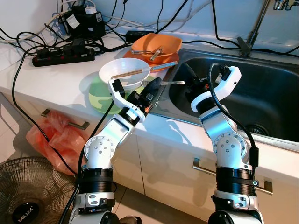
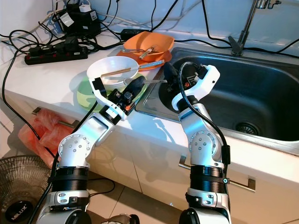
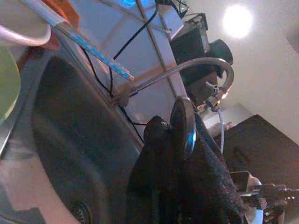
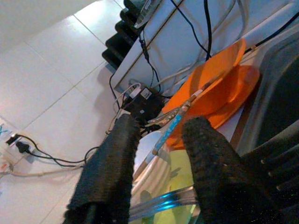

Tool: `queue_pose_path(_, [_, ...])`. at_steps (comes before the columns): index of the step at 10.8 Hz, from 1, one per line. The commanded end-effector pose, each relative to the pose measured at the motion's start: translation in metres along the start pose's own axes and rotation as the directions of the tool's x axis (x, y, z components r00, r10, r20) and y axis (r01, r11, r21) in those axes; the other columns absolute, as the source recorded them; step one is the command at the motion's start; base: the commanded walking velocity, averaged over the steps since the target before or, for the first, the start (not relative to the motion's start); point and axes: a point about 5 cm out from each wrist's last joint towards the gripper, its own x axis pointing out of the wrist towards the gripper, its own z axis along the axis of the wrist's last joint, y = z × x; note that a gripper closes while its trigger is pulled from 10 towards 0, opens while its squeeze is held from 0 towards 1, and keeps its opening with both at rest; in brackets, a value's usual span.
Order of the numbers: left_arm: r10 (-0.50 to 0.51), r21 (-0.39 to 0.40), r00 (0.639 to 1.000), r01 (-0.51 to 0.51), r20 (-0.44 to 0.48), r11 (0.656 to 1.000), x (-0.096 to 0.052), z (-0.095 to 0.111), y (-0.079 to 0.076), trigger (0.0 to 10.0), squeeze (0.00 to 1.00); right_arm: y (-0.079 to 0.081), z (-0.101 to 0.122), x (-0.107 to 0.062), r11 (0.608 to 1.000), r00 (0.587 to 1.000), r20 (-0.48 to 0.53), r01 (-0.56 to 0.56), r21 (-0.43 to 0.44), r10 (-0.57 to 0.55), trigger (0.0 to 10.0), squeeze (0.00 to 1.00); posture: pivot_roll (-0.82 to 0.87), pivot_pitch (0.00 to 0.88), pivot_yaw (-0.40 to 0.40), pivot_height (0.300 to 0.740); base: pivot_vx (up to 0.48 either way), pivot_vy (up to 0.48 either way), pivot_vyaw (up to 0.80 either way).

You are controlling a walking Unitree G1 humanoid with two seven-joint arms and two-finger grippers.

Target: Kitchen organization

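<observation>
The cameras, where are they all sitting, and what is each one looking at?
Left eye view: on the head, looking down at the counter and sink; both silver arms show.
Right eye view: beside it, same scene.
Left wrist view: on the left arm, looking along the left gripper, shut on a spoon, toward the tap.
Right wrist view: on the right arm, looking between the open right gripper at the orange bowl.
Both wrist views share the chopsticks.

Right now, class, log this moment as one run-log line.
left tool: shut on spoon | right tool: open, at sink edge | white bowl: on green plate, chopsticks inside | orange dishes: behind
</observation>
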Motion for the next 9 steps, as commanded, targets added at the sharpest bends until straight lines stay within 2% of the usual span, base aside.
queue_pose_path(1, [-0.033,-0.001,0.999,0.033,-0.009,0.999,0.0007,0.0004,-0.0044,0.0,0.00,0.0056,0.0025,0.0051,1.000,1.000,0.011,-0.020,0.018,0.020,0.0,0.00,0.05,0.021,0.091,0.740,0.000,0.000,0.00])
queue_pose_path(8, [-0.016,-0.002,0.999,0.015,-0.035,1.000,-0.0005,-0.0017,-0.0017,0.0,0.00,0.0024,0.0039,0.0032,1.000,1.000,0.025,-0.001,0.004,0.001,0.0,0.00,0.05,0.031,0.095,0.740,0.000,0.000,0.00])
queue_pose_path(9, [-0.005,-0.001,0.999,0.005,-0.042,1.000,-0.0004,-0.0034,0.0001,0.8,0.00,0.0018,0.0049,0.0029,1.000,1.000,0.030,0.002,0.002,-0.002,0.0,0.00,0.05,0.031,0.095,0.740,0.000,0.000,0.00])
